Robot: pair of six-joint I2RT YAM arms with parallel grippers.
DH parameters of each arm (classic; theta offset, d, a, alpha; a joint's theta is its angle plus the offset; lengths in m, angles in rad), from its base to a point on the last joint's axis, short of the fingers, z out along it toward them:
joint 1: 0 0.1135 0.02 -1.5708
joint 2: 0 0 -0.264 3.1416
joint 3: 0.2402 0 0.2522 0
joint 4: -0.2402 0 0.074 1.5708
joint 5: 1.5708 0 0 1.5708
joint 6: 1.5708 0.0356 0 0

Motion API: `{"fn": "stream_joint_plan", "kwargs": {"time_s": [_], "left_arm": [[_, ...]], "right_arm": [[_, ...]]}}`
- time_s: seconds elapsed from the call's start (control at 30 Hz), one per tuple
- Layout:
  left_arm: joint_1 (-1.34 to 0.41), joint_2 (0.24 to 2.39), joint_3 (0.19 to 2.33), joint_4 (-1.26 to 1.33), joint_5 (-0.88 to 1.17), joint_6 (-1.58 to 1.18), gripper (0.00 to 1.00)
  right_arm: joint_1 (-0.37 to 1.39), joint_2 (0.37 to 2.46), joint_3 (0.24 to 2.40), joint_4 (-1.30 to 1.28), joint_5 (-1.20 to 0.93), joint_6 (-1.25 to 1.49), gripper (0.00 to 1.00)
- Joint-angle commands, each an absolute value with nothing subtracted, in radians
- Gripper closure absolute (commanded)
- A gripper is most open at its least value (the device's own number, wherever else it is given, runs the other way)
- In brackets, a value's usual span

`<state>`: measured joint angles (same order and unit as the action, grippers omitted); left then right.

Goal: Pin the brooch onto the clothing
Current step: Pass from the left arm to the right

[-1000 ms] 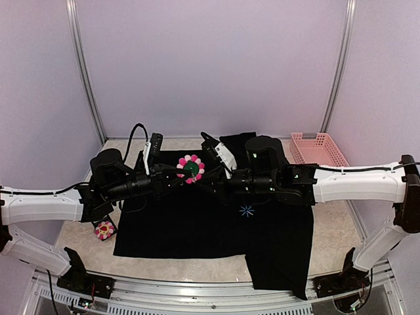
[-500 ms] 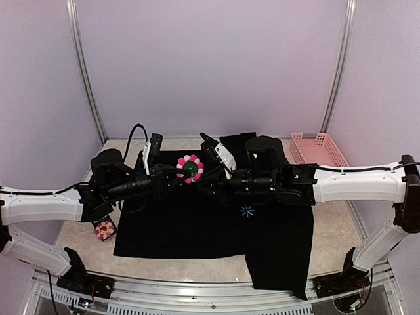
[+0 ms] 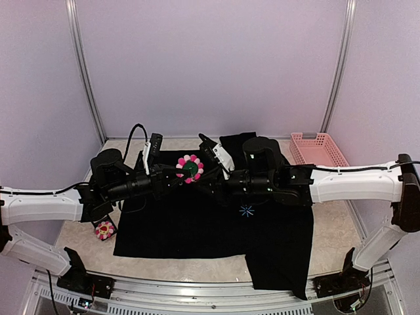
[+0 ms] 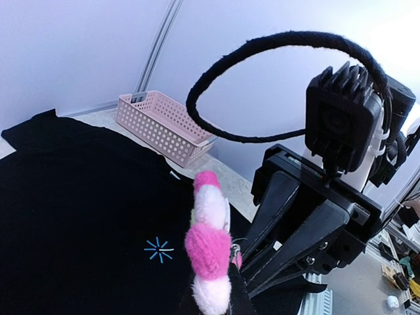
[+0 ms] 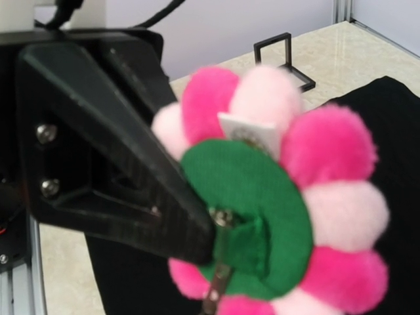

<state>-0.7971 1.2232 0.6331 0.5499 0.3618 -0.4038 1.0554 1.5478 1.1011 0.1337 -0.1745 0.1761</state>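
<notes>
Brooch [image 3: 190,168] gripped by L tool [image 3: 178,172] near shirt [image 3: 197,223] far edge; R tool [image 3: 203,178] unclear.

1 overhead, 2 close on brooch [image 5: 256,197]

Edge-on brooch [image 4: 209,249], right hand [image 4: 241,261] beside it, black T-shirt [image 4: 79,197] below, pink basket [image 4: 164,128]
</notes>
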Motion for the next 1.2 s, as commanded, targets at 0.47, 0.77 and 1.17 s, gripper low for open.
{"fn": "stream_joint_plan", "kwargs": {"time_s": [0.47,0.77,1.17], "left_arm": [[-0.797,1.239,0.653,0.539,0.389,-0.383,1.00],[-0.808,1.253,0.653,0.539,0.394,-0.372,0.85],[-0.807,1.255,0.640,0.572,0.391,-0.382,0.75]], "right_arm": [[1.040,1.552,1.121,0.256,-0.157,0.211,1.00],[1.039,1.565,1.130,0.259,-0.181,0.201,1.00],[1.040,1.577,1.114,0.224,-0.203,0.208,1.00]]}}
